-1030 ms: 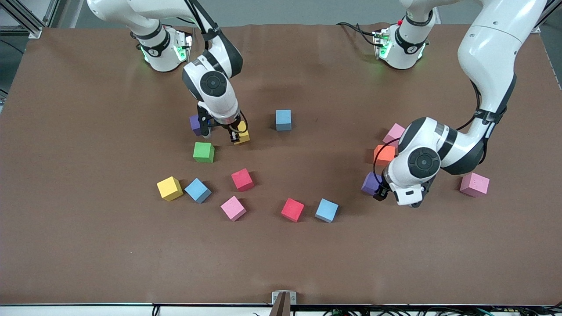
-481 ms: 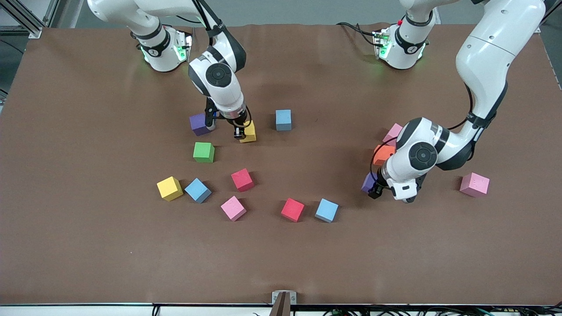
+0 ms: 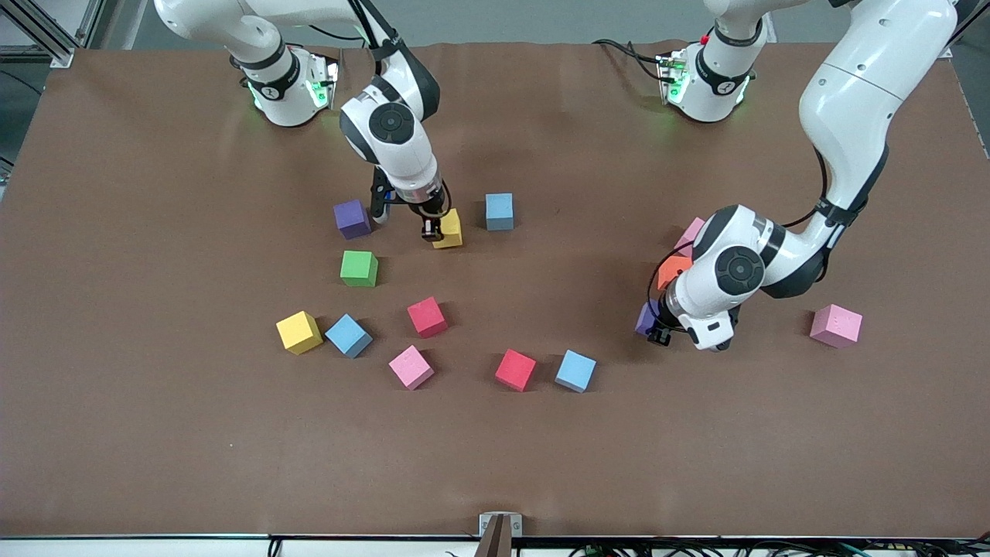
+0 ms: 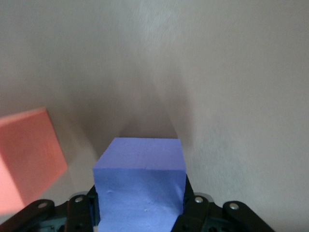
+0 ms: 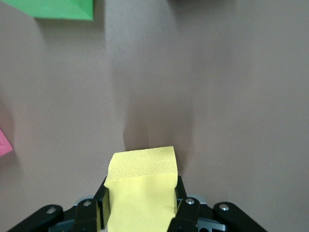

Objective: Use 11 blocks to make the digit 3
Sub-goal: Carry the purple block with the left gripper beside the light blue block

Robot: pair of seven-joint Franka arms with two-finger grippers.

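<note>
My right gripper [image 3: 442,230] is shut on a yellow block [image 3: 452,228], low over the table between a purple block [image 3: 352,219] and a blue block [image 3: 499,211]. The right wrist view shows the yellow block [image 5: 141,166] pinched between both fingers of that gripper [image 5: 140,195]. My left gripper [image 3: 657,329] is down at the other purple block [image 3: 644,317], toward the left arm's end. In the left wrist view its jaws are closing on both sides of that purple block [image 4: 140,164]. An orange block [image 3: 674,268] and a pink block [image 3: 691,232] lie just beside it. No figure of joined blocks shows.
A green cube [image 3: 359,268] sits nearer the camera than the first purple block. Loose blocks lie in a curve: yellow [image 3: 298,332], blue [image 3: 348,335], red [image 3: 427,316], pink [image 3: 411,367], red [image 3: 515,370], blue [image 3: 575,371]. Another pink block [image 3: 835,325] lies apart.
The right gripper has carried the yellow block away from the purple block, toward the blue one. The left gripper has shifted a little over the purple block and is closing on it.
</note>
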